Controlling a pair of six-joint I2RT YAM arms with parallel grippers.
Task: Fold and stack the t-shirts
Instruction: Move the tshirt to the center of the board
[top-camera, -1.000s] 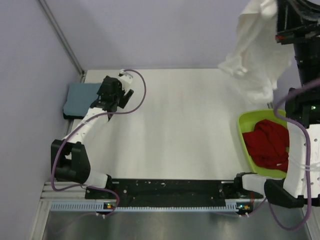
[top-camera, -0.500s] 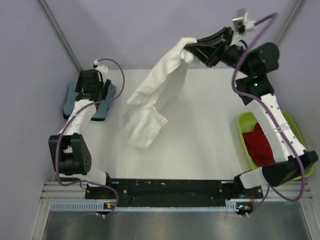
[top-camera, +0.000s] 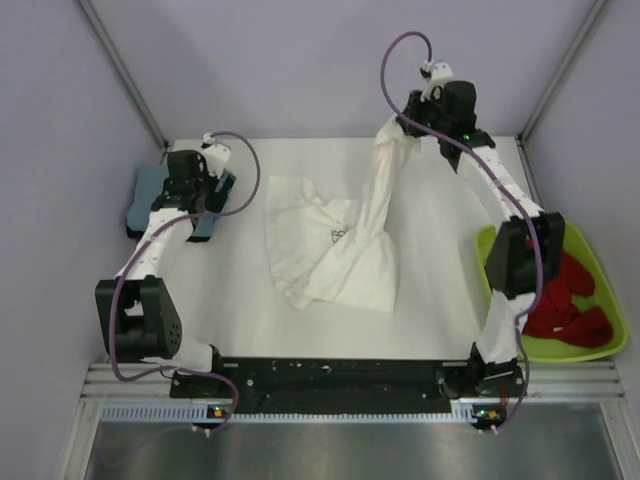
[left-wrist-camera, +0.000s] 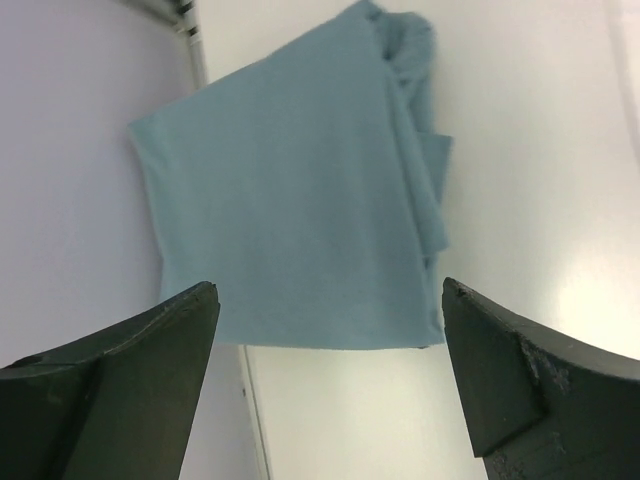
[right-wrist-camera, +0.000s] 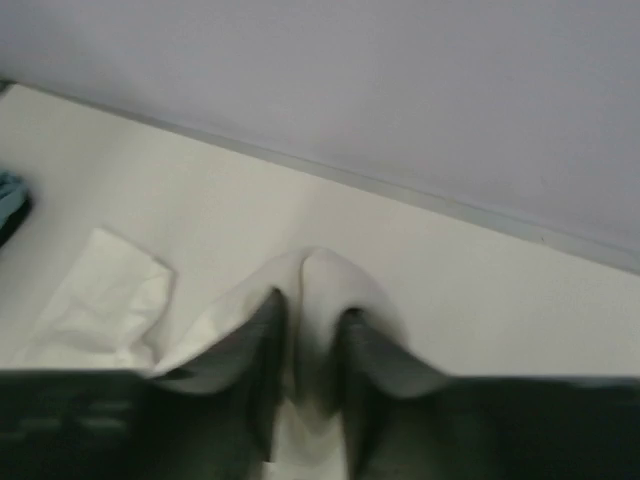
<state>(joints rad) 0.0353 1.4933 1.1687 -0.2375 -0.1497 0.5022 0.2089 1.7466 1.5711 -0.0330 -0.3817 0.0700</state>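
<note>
White t-shirt (top-camera: 340, 250) pinched in the pressed-together jaws of the right gripper (top-camera: 402, 128), its lower part lying on the table (top-camera: 440, 300).

A fold of the cloth is clamped between the right fingers (right-wrist-camera: 255, 370). From those jaws the shirt runs downward as a narrow band, then widens into a crumpled spread on the table below them, toward the left arm's side; a small dark print shows on it. The left gripper (left-wrist-camera: 330, 300) has its jaws spread wide over the folded blue-grey t-shirt (left-wrist-camera: 290, 190). That shirt lies flat beneath and just beyond the two fingertips, at the table's edge by the wall. Well apart from the right jaws, near that arm's base, a lime-green bin (top-camera: 590, 350) holds red cloth (top-camera: 565, 305).
</note>
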